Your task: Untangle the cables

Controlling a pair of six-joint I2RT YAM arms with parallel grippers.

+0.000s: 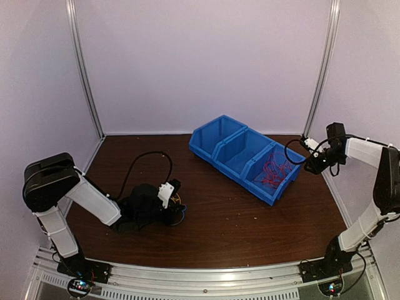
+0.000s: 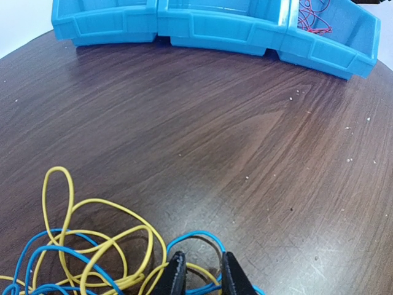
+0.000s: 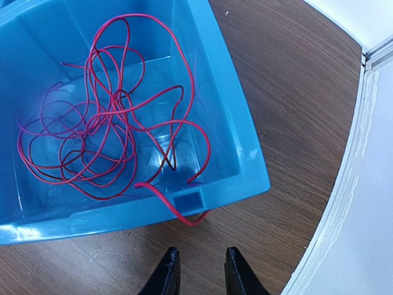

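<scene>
the job looks partly done, perhaps a third of the way. the red cables (image 3: 104, 123) lie in a loose heap inside the bin (image 3: 236, 141) nearest the right arm. it is the end one of three blue bins (image 1: 215, 152) at the back of the surface (image 2: 245, 123). one red end hangs out over that bin's front lip. the red ones are apart from the other colours, though they loop over each other in there. no cable shows in the other two bins, as far as i can make out.

what is left sits in front of the left arm — yellow cables (image 2: 67, 203) and blue cables (image 2: 37, 255) lying on the surface, threaded through one another in several places and well apart from the bins. they have yet to be pulled apart and, i would guess, put away by colour. no orange strand can be picked out.

the left gripper (image 2: 201, 276) is low over the near edge of that knot, its fingers a narrow gap apart. a yellow and a blue strand run through the gap, but it is wider than either strand, so i judge nothing is pinched. the right gripper (image 3: 199, 270) hangs just outside the red bin, above bare wood — fingers partly open, nothing between them.
</scene>
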